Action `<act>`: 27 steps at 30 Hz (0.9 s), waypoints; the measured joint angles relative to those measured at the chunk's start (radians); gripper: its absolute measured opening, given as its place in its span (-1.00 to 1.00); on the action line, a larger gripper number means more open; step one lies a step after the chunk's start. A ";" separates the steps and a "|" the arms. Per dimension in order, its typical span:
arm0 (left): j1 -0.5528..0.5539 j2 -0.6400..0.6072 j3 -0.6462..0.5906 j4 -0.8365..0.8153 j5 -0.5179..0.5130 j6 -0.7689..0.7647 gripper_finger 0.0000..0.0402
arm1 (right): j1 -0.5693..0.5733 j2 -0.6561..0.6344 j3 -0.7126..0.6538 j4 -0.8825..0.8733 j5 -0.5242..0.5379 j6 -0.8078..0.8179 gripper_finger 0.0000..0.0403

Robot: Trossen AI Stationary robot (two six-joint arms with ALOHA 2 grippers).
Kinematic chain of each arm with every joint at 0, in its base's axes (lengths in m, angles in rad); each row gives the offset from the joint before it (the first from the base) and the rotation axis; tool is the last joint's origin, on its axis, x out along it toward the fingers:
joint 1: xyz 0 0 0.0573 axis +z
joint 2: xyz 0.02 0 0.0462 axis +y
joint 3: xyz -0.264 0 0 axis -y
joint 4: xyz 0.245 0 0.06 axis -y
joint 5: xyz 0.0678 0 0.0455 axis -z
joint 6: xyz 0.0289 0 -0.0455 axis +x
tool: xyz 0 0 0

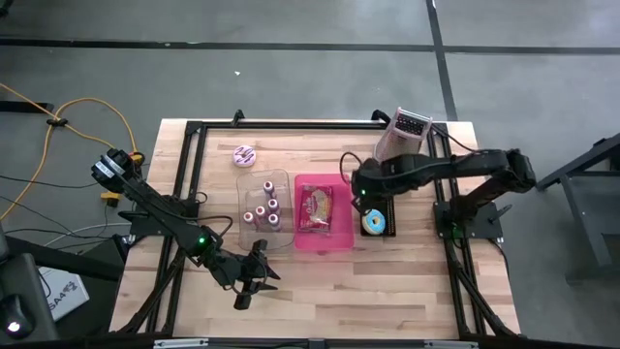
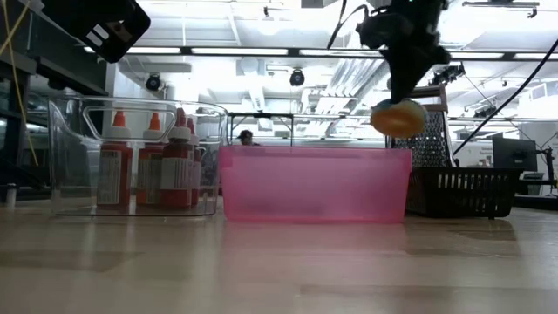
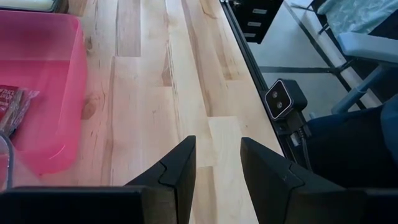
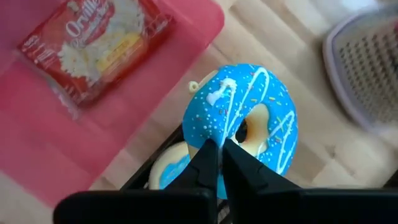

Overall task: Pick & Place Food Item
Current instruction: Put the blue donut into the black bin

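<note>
A blue frosted donut [image 4: 242,121] with white stripes hangs in the air, and my right gripper [image 4: 221,148] is shut on it. In the low view the donut [image 2: 398,118] shows above the right end of the pink bin [image 2: 314,183]. A popcorn packet [image 4: 96,46] lies inside the bin. A second blue donut [image 4: 166,169] lies below in the black basket [image 2: 462,192]. A pink donut [image 1: 244,155] rests on the table at the far left. My left gripper [image 3: 217,168] stands open over bare table near the front edge. My right gripper pinches the donut's ring [image 4: 211,134] between its two fingers, on the side of the ring toward the wrist. The fingers come steeply from above, slanting down. The donut is lifted clear and hangs tilted below the fingertips [image 2: 403,94].
A clear bin with several red bottles [image 2: 148,161] stands left of the pink bin. A metal grater [image 1: 407,131] stands at the table's far right. Bare wood lies along the near side [image 1: 329,291].
</note>
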 joint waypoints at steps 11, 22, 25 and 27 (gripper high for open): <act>-0.007 0.000 0.000 0.000 0.001 -0.001 -0.39 | 0.146 0.004 0.000 -0.019 0.041 0.184 -0.98; -0.007 0.000 0.000 0.000 0.001 -0.004 -0.39 | 0.253 0.006 -0.225 0.143 0.065 0.349 -0.98; -0.007 0.000 0.000 0.000 0.001 -0.004 -0.39 | 0.268 0.006 -0.250 0.182 0.066 0.366 -0.98; -0.007 0.000 0.000 0.000 0.001 -0.004 -0.39 | 0.276 0.006 -0.256 0.183 0.067 0.381 -0.98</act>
